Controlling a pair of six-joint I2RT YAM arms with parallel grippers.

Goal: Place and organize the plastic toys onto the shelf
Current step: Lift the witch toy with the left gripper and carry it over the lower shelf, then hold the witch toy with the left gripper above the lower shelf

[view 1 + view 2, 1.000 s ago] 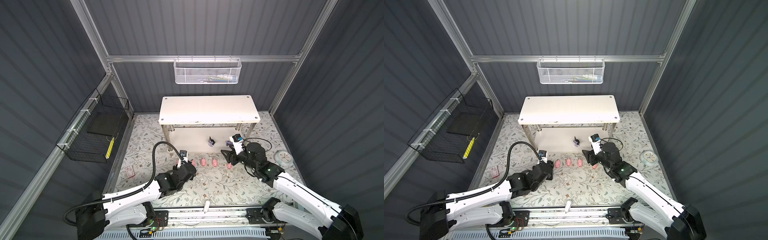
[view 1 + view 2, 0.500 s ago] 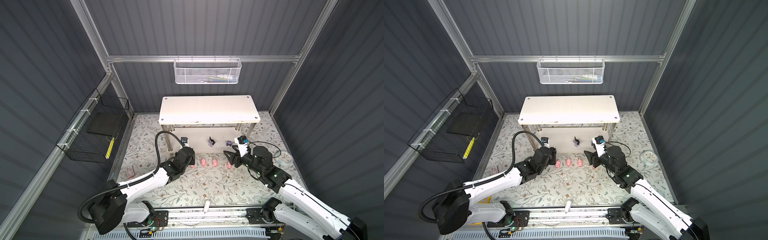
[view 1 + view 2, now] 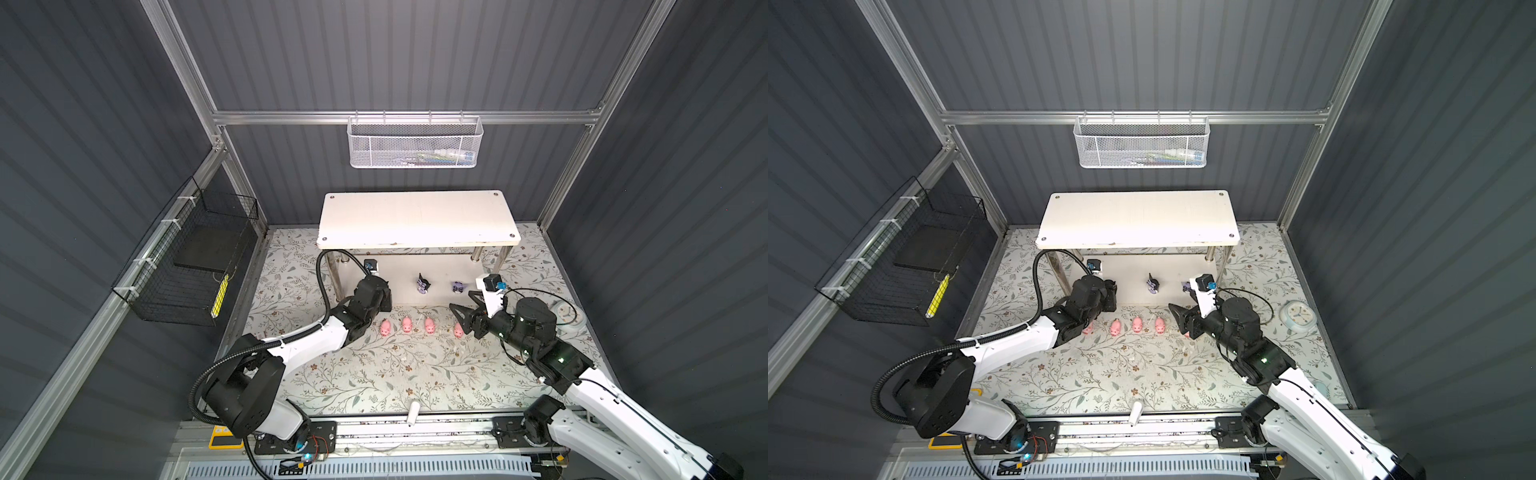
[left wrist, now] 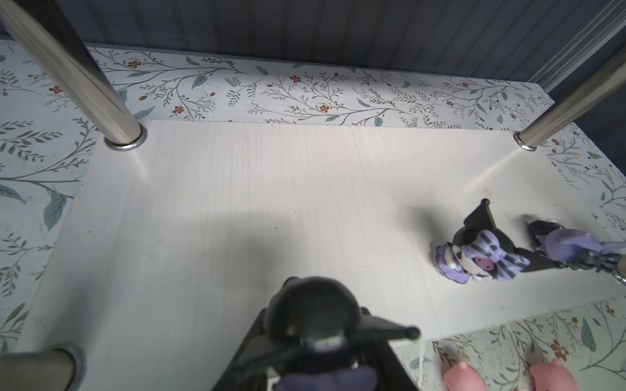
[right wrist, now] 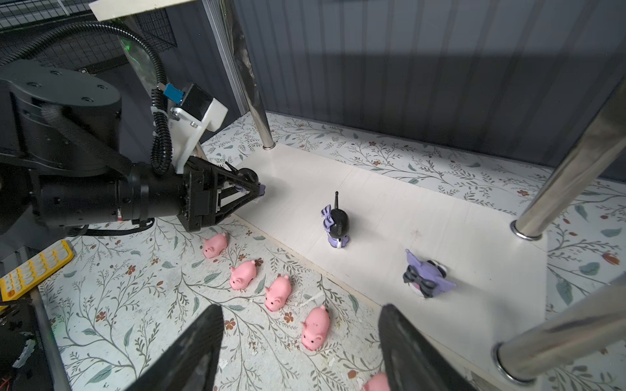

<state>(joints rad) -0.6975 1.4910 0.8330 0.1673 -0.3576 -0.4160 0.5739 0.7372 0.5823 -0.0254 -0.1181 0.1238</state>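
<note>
Five pink pigs [image 5: 242, 275] on the counter [image 3: 374, 374]; three purple figurines [image 5: 336, 223] at the shelf [image 3: 415, 216].
The pigs line up just in front of the shelf. Two figurines are on its lower board [image 4: 237, 203], one upright, the paler one tipped over. The left gripper [image 5: 253, 193], nearly closed, pinches the third figurine [image 4: 311, 318] over that board. The right gripper [image 5: 299, 309] gapes wide, holding nothing, above the row's end.
</note>
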